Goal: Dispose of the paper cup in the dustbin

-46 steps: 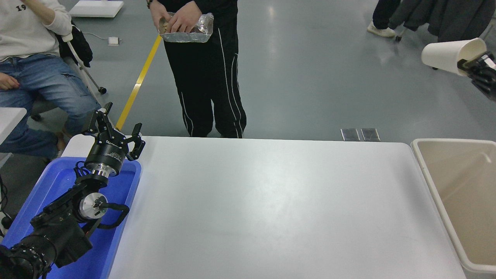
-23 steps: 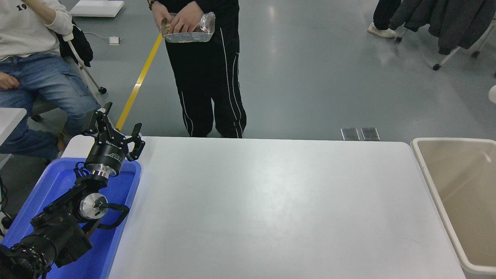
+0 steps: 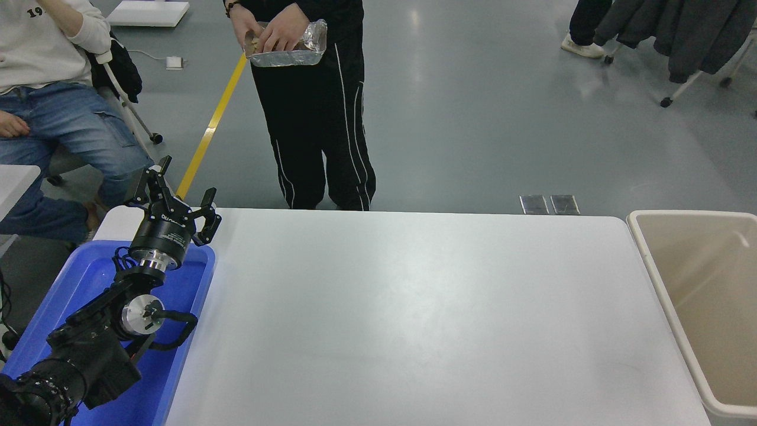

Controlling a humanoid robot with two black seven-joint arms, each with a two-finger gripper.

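Now neither the paper cup nor the right gripper appears anywhere in the frame, so where the cup lies relative to that gripper cannot be told, and whether that gripper is clenched or released cannot be told either. A second ago the cup sat in the upper right corner, held on its side at the rim by the right gripper, above the dustbin; half a second ago only a white sliver showed at the right edge; that sliver is gone too.

The dustbin, beige with a paler rounded rim, fills the lower right of the frame, just beside the right end of the white table. The part of its inside that shows holds no cup.

At the lower left the left arm stays parked over the blue tub, its left gripper with fingers spread apart and holding nothing, unchanged from before.

At the top centre a person in black trousers stands at the table's far edge, hands on a foil tray. A seated person in jeans is at the upper left.
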